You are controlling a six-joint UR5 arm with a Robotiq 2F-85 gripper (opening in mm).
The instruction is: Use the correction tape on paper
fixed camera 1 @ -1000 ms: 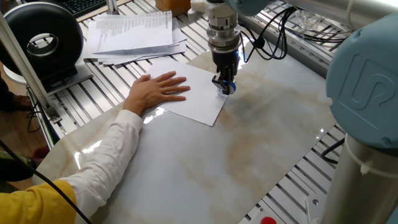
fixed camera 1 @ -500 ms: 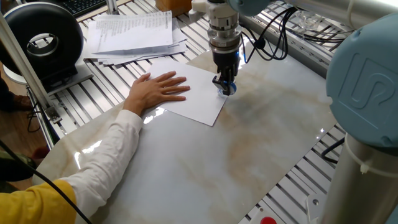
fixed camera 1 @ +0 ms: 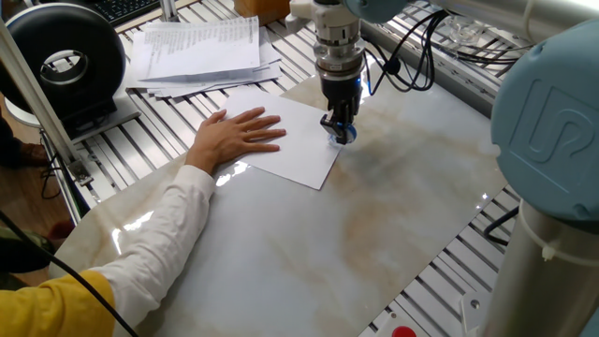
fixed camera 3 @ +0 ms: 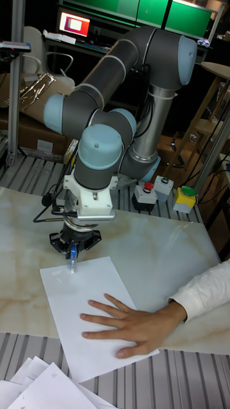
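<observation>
Pincer [fixed camera 1: 341, 128] grips one correction tape [fixed camera 3: 73, 259] on one paper [fixed camera 1: 295, 140]

The two-finger gripper [fixed camera 1: 340, 131] holds still at the white sheet's edge — no change shows.

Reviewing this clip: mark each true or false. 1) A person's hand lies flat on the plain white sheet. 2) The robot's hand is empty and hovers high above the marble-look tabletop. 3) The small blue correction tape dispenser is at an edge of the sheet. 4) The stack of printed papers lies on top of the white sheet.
1) True: the person's hand presses flat on the plain white sheet of paper.
2) False: the robot's hand is shut on the small blue and clear correction tape dispenser, low at the sheet.
3) True: its tip meets the sheet near an edge.
4) False: the stack of printed papers lies apart on the slatted table.
</observation>
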